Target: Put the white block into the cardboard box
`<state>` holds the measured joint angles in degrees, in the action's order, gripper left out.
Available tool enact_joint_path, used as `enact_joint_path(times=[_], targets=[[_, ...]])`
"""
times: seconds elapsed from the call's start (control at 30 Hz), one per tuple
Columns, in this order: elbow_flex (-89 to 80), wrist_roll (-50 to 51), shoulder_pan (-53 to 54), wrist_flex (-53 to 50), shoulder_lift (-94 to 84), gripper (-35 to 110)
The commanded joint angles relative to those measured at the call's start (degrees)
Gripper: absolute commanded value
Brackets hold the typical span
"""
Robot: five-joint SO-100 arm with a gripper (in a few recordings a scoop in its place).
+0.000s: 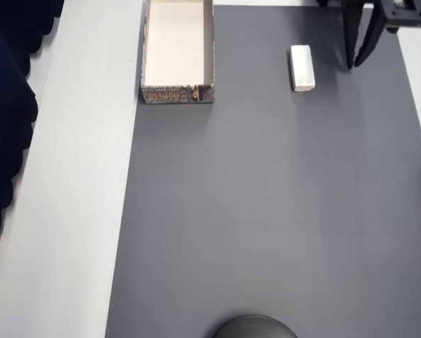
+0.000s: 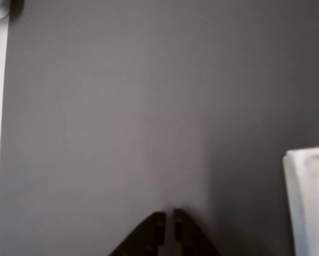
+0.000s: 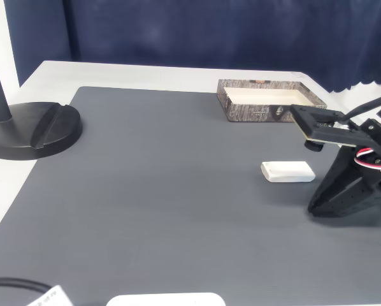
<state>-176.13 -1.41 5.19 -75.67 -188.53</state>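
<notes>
Black gripper [image 2: 168, 226] pinched almost shut, holding nothing, low over the gray mat [image 1: 267, 211]. White block [image 3: 287, 171] flat on the mat just beside it, not touching. Cardboard box [image 3: 267, 111] farther back, well apart, nothing inside. Could bump the block away if lowered with fingers this close together.

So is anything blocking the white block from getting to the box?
Nothing visible is. In the overhead view the white block lies on the grey mat, apart from the cardboard box, with bare mat between them. The claw sits close beside the block, nothing between them either.
</notes>
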Motion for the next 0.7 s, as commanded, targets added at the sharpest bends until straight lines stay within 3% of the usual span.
enact_joint_path(times=[0.0,0.67], targets=[[-1.05,-0.62,-0.53,-0.62,-1.93,-2],[2.37,-3.34,-1.67,-0.62,1.41,-2]])
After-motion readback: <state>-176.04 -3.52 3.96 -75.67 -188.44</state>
